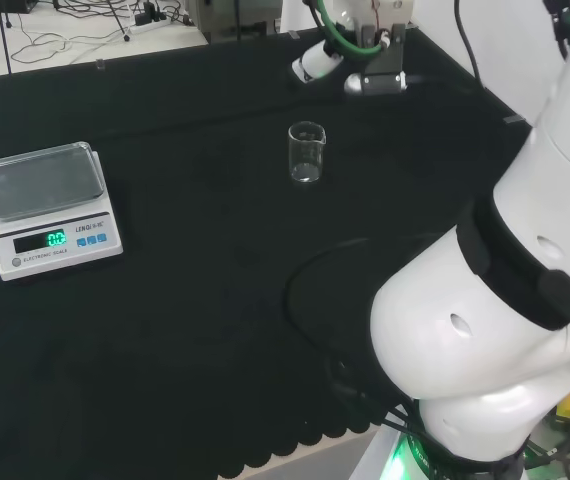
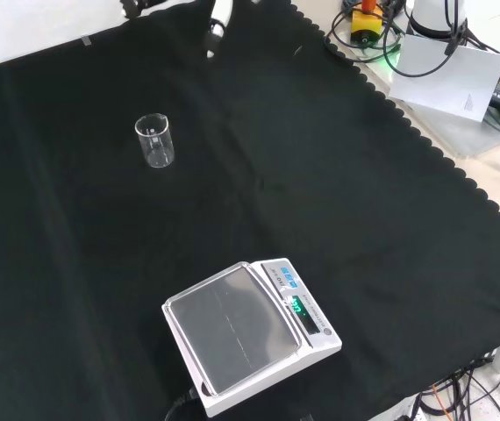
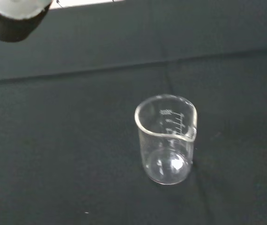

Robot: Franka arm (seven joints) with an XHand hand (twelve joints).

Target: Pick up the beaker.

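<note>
Head view: the small clear glass beaker (image 1: 306,152) stands upright and alone on the black cloth (image 1: 195,330), well apart from the white digital scale with its clear tray (image 1: 50,208) at the left. Beyond the beaker, a white fingertip of the black and white hand (image 1: 317,66) hangs above the cloth, touching nothing.

Front view: the beaker sits at upper left, the hand near the top edge, still well short of it.

Wrist view: the beaker is upright, apparently empty, spout facing right. How the hand's fingers are set, I cannot tell. Approach, grasp and lift all remain.
</note>
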